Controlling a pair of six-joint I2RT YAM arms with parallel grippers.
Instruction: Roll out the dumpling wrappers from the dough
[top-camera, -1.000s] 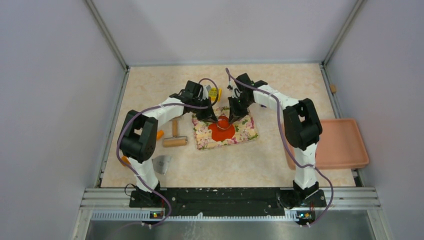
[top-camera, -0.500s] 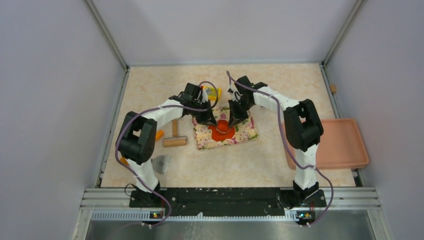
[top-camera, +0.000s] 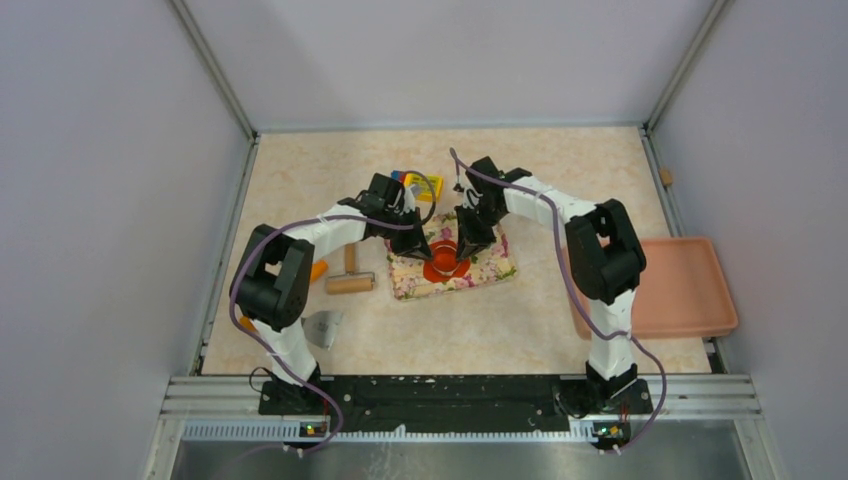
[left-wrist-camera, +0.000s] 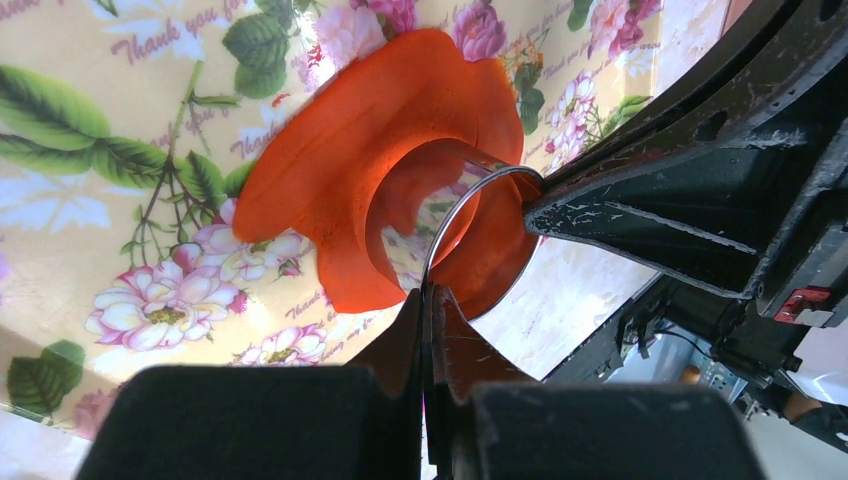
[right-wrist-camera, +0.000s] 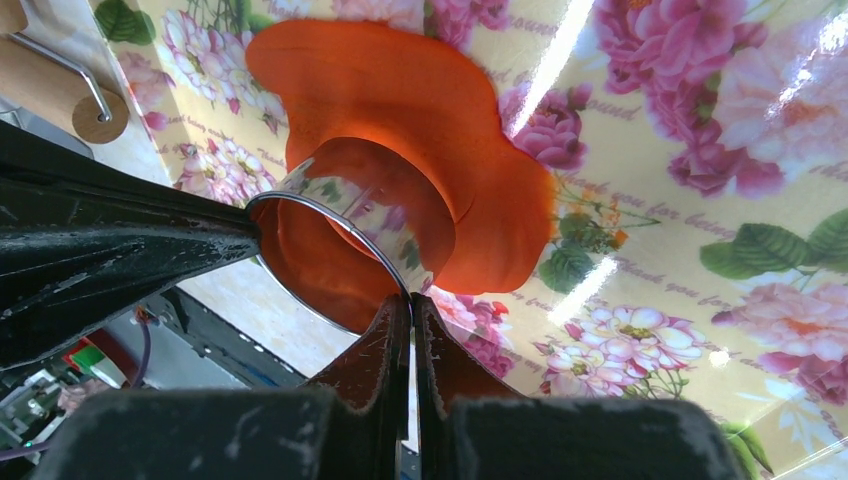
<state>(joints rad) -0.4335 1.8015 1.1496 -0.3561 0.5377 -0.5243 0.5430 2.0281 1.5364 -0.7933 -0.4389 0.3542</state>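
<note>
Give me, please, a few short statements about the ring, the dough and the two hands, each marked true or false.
1. The left hand and the right hand are both shut on the rim of the metal ring. True.
2. The ring stands on bare tabletop, well away from the dough. False: it is set on the dough, which lies flattened on the floral mat.
3. The rolling pin lies left of the mat in the top view, with neither hand on it. True.
4. The pink tray lies at the far left of the top view. False: the pink tray is at the far right.
</note>
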